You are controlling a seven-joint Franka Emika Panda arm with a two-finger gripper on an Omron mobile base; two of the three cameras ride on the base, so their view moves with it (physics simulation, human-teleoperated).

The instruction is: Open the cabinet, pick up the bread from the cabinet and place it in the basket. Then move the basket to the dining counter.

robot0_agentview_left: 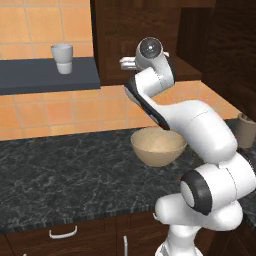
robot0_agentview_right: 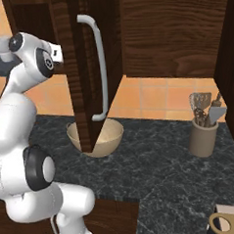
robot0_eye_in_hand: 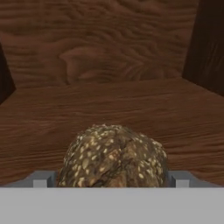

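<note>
A: Where does the bread (robot0_eye_in_hand: 113, 155) sit?

B: On the wooden floor of the cabinet (robot0_agentview_right: 148, 33), close in front of the hand camera. It is a rounded brown lump with pale seed-like specks, and the cabinet's back wall rises behind it.

A: And the tool (robot0_eye_in_hand: 113, 178)?

B: Its jaws stand spread wide, one grey fingertip (robot0_eye_in_hand: 40, 179) on each side of the bread. They touch it on both sides; it is pinched between them.

A: The door?

B: It is swung open, its long silver bar handle (robot0_agentview_right: 100, 66) facing the right base camera. The arm (robot0_agentview_left: 197, 125) reaches up into the opening.

A: The basket (robot0_agentview_left: 158, 145)?

B: It rests on the black speckled desk (robot0_agentview_left: 60, 170) below the cabinet, upright. A white cup (robot0_agentview_left: 62, 58) stands on a dark shelf (robot0_agentview_left: 47, 75) to the left, and a utensil holder (robot0_agentview_right: 203, 135) stands on the desk to the right, well apart from the basket.
</note>
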